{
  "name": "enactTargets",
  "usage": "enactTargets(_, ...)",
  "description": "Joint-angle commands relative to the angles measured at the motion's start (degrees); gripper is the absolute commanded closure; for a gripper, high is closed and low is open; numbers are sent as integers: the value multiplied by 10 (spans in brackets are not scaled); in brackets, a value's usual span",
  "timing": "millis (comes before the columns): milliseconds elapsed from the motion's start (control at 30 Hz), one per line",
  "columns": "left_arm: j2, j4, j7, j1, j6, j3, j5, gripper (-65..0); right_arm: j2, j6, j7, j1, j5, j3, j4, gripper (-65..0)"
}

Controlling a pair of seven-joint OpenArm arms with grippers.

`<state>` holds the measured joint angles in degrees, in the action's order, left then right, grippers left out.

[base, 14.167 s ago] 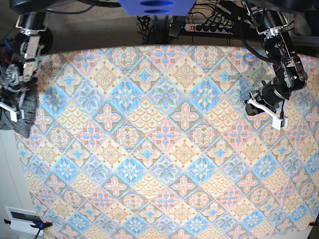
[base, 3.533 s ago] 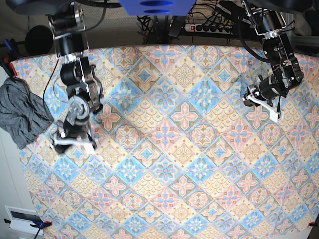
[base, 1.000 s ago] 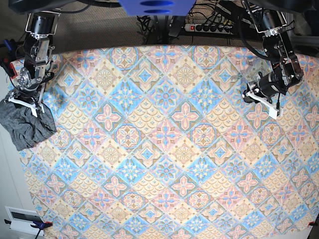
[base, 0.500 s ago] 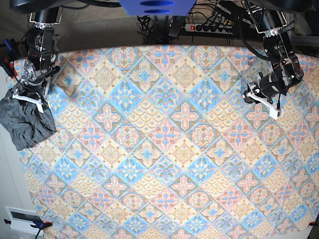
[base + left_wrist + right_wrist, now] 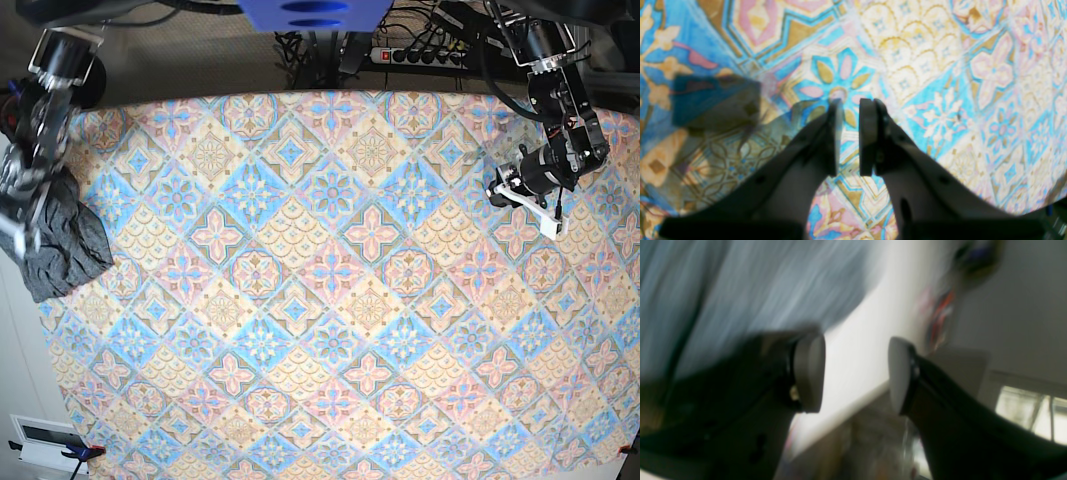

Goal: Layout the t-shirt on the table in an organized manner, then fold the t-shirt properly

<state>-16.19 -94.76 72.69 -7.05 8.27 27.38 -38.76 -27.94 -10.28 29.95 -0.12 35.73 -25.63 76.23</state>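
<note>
So the table (image 5: 340,300) with the pastel diamond-tile cloth fills pretty much the whole base view, with a power strip (image 5: 425,55) and cables along the far edge. Your shirt (image 5: 62,245) is a crumpled dark-grey heap right at the table's edge on the left of that view, part of it hanging past the cloth.

Your right gripper (image 5: 18,215) is over that heap at the corner, and it's blurry in the base view. In its wrist view the right gripper (image 5: 855,373) has its jaws spread wide with nothing between them; the grey shirt (image 5: 750,290) is smeared across the upper left behind one finger. Can't tell if a finger touches the fabric.

Your left gripper (image 5: 528,205) hangs over the far side of the table, well apart from the shirt. From its own camera the left gripper (image 5: 848,133) has jaws nearly together, just a thin gap, pinching nothing, with bare table (image 5: 940,83) cloth below.
</note>
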Motion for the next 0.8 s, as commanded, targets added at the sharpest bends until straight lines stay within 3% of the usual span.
enactTargets(0, -8, -10, -6, 7, 1, 2, -6, -92, -21, 7, -7, 10, 5, -6, -22, -288)
enactTargets(333, -8, -10, -5, 3, 1, 3, -6, -92, -31, 7, -93, 65, 5, -6, -215, -288)
enactTargets(767, -9, -10, -6, -10, 1, 22, -6, -92, -30, 7, -100, 30, 6, -4, -152, -288)
